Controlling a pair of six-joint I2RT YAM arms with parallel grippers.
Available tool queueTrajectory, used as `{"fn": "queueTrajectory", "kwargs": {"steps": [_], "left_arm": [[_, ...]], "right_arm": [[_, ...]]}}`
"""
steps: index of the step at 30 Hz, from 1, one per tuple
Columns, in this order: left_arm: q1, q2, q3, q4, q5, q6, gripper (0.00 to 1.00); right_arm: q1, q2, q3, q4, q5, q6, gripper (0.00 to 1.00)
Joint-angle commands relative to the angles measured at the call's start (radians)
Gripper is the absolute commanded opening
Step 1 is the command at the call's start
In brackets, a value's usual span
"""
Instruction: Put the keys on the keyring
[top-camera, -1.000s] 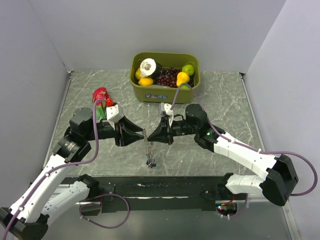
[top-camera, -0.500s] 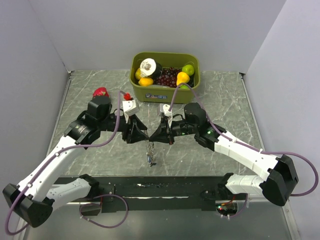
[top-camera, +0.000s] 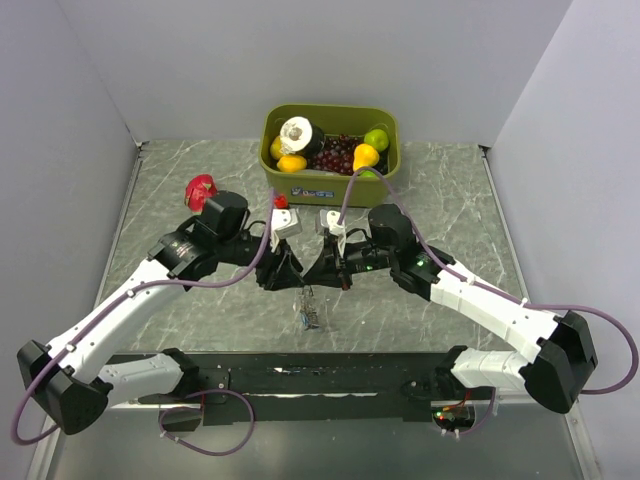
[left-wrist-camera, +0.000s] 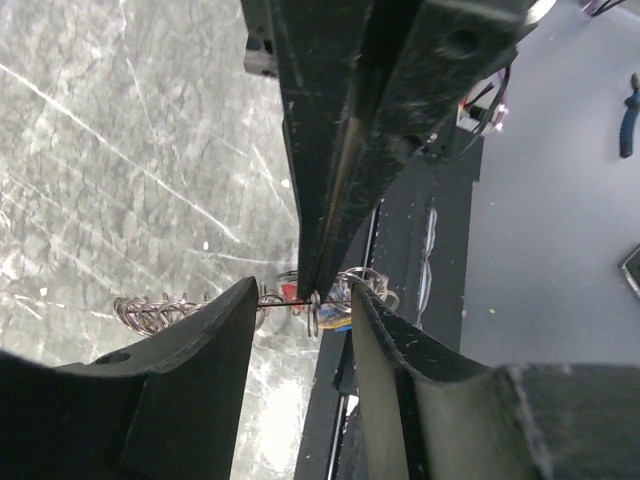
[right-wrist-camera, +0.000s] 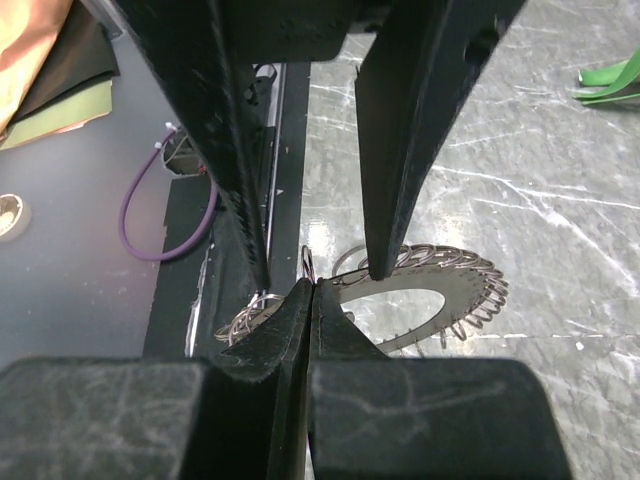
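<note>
Pinching the thin wire of the large grey coil-rimmed metal keyring (right-wrist-camera: 478, 295), the right gripper (right-wrist-camera: 310, 285) has its jaws closed; the left gripper (left-wrist-camera: 303, 290) holds its jaws apart astride that pinch. Tiny silvery colour-headed keys (top-camera: 311, 319) dangle below the keyring.

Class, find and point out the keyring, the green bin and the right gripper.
keyring (right-wrist-camera: 488, 290), right wrist view, the coiled rim on its right side.
green bin (top-camera: 290, 186), top view, its front wall.
right gripper (right-wrist-camera: 312, 292), right wrist view, where its shut fingertips meet.
</note>
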Motion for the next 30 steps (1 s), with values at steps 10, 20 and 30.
{"fn": "queueTrajectory", "kwargs": {"steps": [10, 20, 30], "left_arm": [[-0.029, 0.012, 0.049, -0.023, -0.092, 0.028, 0.01], [-0.030, -0.009, -0.001, 0.059, -0.093, -0.004, 0.01], [-0.030, -0.080, -0.070, 0.201, -0.099, -0.052, 0.01]], "right_arm": [[-0.005, -0.065, 0.042, 0.039, -0.020, -0.022, 0.00], [-0.005, -0.114, -0.002, 0.112, -0.017, 0.012, 0.25], [-0.028, -0.212, -0.076, 0.220, 0.011, 0.069, 0.75]]}}
